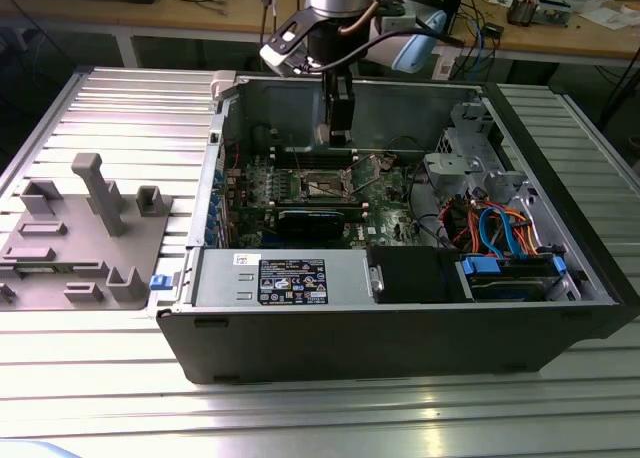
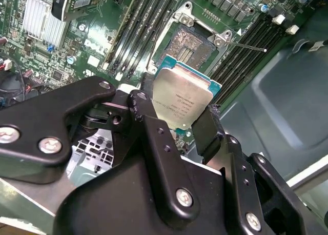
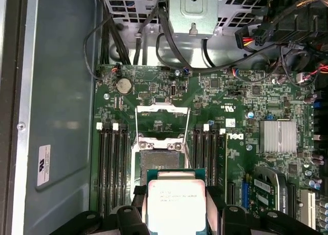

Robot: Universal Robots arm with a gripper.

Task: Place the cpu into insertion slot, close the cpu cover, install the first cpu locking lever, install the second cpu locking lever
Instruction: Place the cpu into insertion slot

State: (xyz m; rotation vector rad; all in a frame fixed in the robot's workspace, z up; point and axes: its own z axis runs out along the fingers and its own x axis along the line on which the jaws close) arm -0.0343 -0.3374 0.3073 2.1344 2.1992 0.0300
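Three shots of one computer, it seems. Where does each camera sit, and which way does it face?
Exterior view: off the arm, looking down into the open computer case; the arm and gripper show.
First wrist view: on the arm, facing squarely at the motherboard; gripper fingers show.
Second wrist view: on the arm, slanting across that board; gripper links show.
Both wrist views share the cpu, clamped in the gripper, and the empty socket.

Dull silver-grey square cpu (image 3: 176, 204) edged teal-green, green printed motherboard (image 3: 154, 86), matte black fingers (image 2: 207, 135), silver ribbed metal counter (image 1: 120, 108)
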